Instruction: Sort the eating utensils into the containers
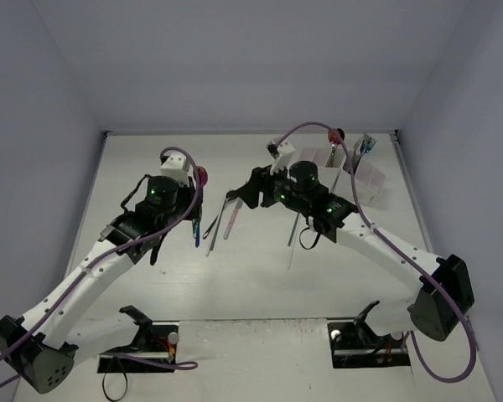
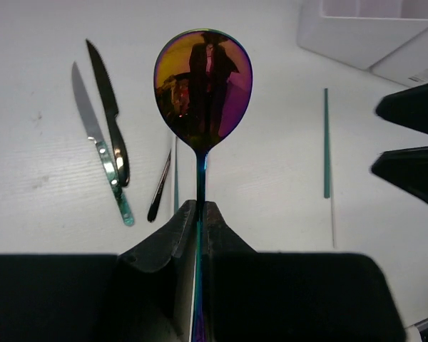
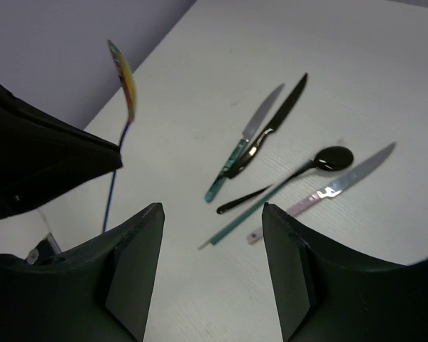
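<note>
One rainbow spoon clamped in left pincer, right pincer agape

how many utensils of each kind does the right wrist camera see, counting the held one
knives: 3 (teal handle, black, pink handle)
spoons: 2 (black, rainbow, held)
sticks: 1
total: 6

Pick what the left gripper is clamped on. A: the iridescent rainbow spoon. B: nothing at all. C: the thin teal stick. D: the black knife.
A: in the left wrist view the left gripper is shut on the handle of the iridescent rainbow spoon, while the black knife and thin teal stick lie on the table.
</note>
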Tool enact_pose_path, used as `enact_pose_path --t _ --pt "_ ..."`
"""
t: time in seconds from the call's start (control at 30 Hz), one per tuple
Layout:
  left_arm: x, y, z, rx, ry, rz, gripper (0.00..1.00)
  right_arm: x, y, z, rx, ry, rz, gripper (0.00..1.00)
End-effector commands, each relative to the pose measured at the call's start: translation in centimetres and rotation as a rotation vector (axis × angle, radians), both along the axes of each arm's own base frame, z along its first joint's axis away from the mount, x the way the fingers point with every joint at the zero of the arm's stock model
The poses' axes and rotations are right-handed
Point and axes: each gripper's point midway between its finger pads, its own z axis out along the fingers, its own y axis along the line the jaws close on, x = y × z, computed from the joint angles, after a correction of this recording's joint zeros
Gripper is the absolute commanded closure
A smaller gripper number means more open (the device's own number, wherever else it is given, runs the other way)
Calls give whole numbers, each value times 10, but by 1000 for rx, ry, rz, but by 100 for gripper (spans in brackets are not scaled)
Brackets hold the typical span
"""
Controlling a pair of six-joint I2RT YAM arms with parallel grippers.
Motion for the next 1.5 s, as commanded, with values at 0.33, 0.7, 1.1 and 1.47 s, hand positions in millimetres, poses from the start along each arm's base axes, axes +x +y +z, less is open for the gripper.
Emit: enact_pose_path --t 0.33,0.7,1.1,1.47 --pt "-18 -44 52 -81 -194 -200 100 -1 56 72 119 -133 85 47" --pt "-16 -59 52 -78 -211 -236 100 2 61 60 92 -127 82 79" --pt "-1 -52 20 -38 -140 -135 67 23 32 64 71 -164 -7 100" --pt "26 39 -10 94 45 127 24 136 -142 94 -69 -345 -402 100"
